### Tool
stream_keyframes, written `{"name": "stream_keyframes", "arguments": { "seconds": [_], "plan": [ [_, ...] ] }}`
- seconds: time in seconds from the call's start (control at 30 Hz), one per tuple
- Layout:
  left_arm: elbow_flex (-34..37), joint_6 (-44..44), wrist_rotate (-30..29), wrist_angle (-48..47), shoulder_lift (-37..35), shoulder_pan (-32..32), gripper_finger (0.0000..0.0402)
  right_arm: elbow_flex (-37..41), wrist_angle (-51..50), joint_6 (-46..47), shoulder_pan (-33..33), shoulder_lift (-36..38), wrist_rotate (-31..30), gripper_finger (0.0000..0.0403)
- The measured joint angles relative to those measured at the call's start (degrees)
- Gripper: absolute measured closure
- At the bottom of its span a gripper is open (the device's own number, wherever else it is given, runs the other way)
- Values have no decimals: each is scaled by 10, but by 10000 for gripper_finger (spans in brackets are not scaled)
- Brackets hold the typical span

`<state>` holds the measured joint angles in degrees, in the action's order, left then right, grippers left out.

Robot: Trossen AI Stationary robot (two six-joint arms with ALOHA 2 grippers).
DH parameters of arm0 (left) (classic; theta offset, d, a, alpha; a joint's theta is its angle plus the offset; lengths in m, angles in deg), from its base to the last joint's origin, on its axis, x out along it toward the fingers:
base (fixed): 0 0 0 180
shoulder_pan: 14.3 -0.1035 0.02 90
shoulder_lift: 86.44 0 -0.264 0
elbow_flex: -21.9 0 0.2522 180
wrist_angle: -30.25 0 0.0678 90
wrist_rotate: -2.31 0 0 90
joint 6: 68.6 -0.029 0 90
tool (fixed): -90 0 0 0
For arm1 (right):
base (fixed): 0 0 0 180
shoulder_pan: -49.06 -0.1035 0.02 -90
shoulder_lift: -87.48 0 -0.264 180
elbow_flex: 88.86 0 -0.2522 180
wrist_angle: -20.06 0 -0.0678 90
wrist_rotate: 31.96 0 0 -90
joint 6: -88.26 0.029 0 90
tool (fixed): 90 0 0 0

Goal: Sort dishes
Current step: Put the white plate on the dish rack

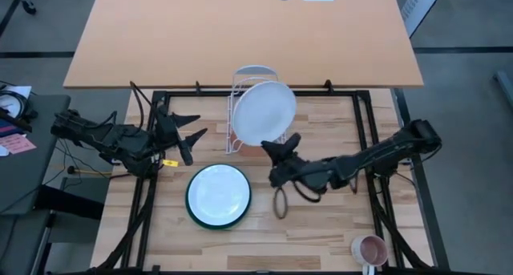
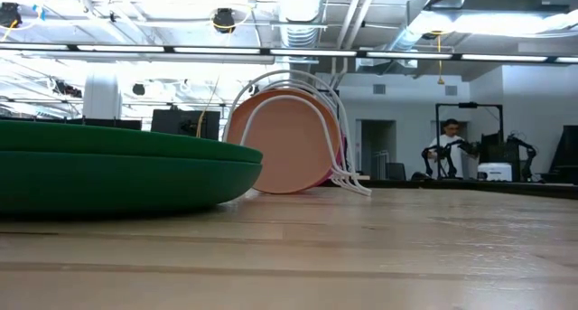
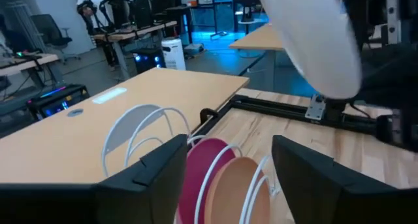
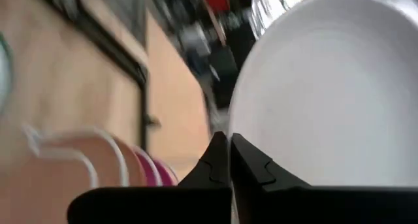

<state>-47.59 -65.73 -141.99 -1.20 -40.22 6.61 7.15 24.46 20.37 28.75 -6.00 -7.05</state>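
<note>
I had the right gripper (image 1: 280, 145) pinching the rim of the round white plate (image 1: 264, 112), its two dark fingers pressed together on the plate's lower edge, and the plate hung tilted in the air high above the white wire rack (image 1: 240, 107) at the far side of the wooden table (image 1: 321, 235). The rack already held the small terracotta-brown plate (image 2: 289, 152) and the magenta-pink plate (image 3: 208, 168) standing on edge side by side between the wire hoops, with bare hoops beyond the pink one. I judged the step in hand was to slot the white plate into the next free gap, so the thing to do well was to line the plate's edge up with the wires, keep it upright rather than canted, and lower it slowly so the rim dropped between two hoops instead of landing on top of one or knocking the pink plate. I meant to let go only once the plate rested in the rack, since a thin rim pinch could let it swing. The left gripper (image 1: 186, 139) waited with its fingers spread, holding nothing, just beside the rack on its left. The large dark green plate (image 1: 218, 195), white inside, lay flat on the table near the middle, not yet racked.
</note>
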Motion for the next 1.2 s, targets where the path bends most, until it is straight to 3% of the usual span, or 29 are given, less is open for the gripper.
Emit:
{"name": "stream_keyframes", "arguments": {
  "seconds": [0.33,0.43,0.57,0.9,1.0,1.2],
  "plan": [
    [0,-27,-4,4,2,0,160,-131,-46,-46,50,-140,-20,403],
    [0,-55,-48,10,2,0,160,-155,-74,-46,61,-168,-21,403],
    [0,-89,-107,8,2,0,160,-174,-76,-45,66,-192,-21,403],
    [0,-85,-106,8,3,0,160,-176,-79,-32,69,-194,-22,403],
    [0,-139,-106,70,3,0,160,-176,-79,-31,68,-194,-22,403],
    [-11,-313,-96,311,3,1,160,-176,-102,-30,75,-194,-35,403]
  ]
}}
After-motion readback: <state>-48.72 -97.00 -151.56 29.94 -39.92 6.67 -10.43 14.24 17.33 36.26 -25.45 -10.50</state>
